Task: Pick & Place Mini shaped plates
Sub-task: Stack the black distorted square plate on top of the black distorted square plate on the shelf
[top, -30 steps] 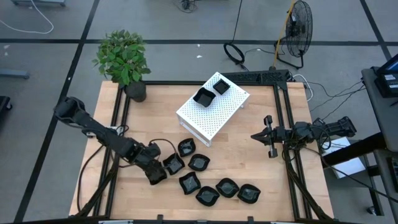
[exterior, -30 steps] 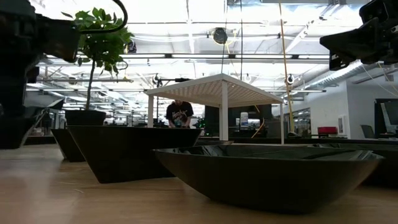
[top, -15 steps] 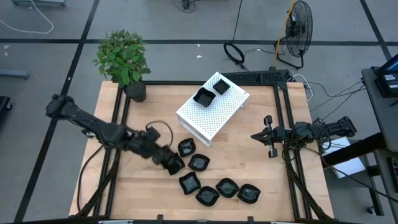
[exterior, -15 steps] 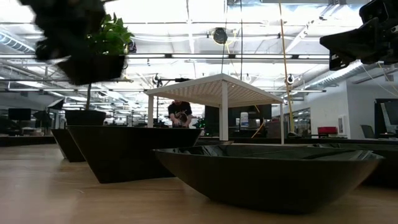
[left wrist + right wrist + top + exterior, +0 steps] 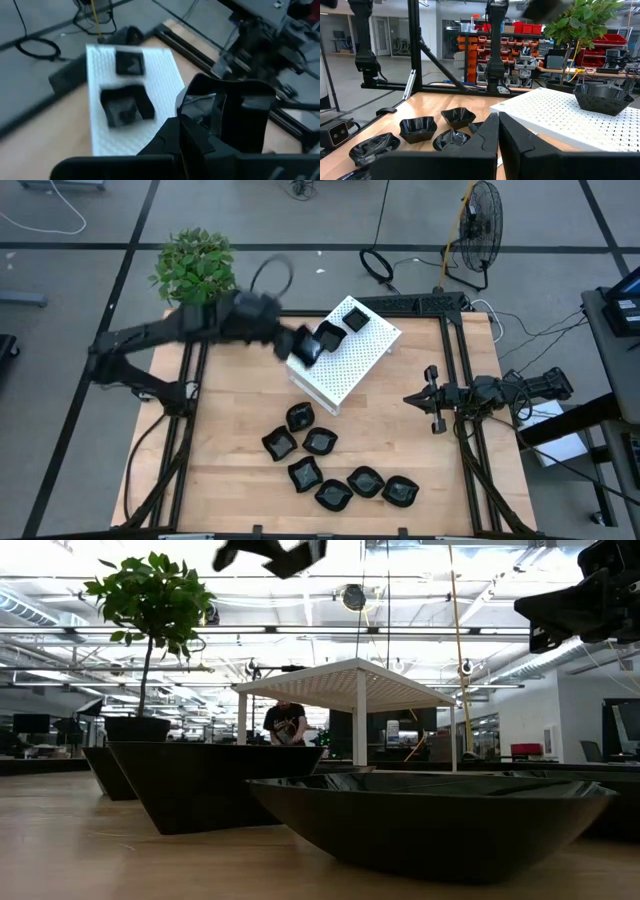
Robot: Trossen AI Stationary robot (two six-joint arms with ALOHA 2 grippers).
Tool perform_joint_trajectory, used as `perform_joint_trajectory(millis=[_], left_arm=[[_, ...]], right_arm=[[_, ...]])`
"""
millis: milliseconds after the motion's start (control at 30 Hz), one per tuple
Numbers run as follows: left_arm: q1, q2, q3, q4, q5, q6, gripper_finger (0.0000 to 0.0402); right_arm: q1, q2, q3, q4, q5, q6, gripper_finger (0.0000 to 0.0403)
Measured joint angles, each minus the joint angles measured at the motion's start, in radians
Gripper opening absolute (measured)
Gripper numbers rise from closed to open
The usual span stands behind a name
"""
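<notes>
Your left gripper hangs above the white perforated box, clamping a glossy black plate; right gripper is closed, empty.

Bare tabletop beside white box

**Left arm raised and extended, right arm parked at the table's right edge**

The dark six-joint left arm is stretched from its base at the table's left side toward the far middle. Its two-finger left gripper is held high, with the fingers clamped on a small glossy black plate. The dark right arm is laid out horizontally at the right edge, pointing inward. Its right gripper is kept raised, the jaws pressed together with nothing between them.
</notes>
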Motion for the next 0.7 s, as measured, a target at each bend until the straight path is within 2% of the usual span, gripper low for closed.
perform_joint_trajectory(millis=[200,300,400,567,700], left_arm=[[0.181,0.242,0.251,-0.057,0.201,0.151,0.0],[0.228,0.34,0.315,-0.099,0.244,0.18,0.0],[0.255,0.407,0.325,-0.124,0.256,0.172,0.0],[0.265,0.478,0.325,-0.126,0.256,0.015,0.0002],[0.247,0.508,0.325,-0.135,0.245,-0.008,0.0002]], right_arm=[[0.0,0.0,0.0,0.0,0.0,0.0,0.0],[0.0,0.0,0.0,0.0,0.0,0.0,0.0],[0.0,0.0,0.0,0.0,0.0,0.0,0.0],[0.0,0.0,0.0,0.0,0.0,0.0,0.0],[0.0,0.0,0.0,0.0,0.0,0.0,0.0]])
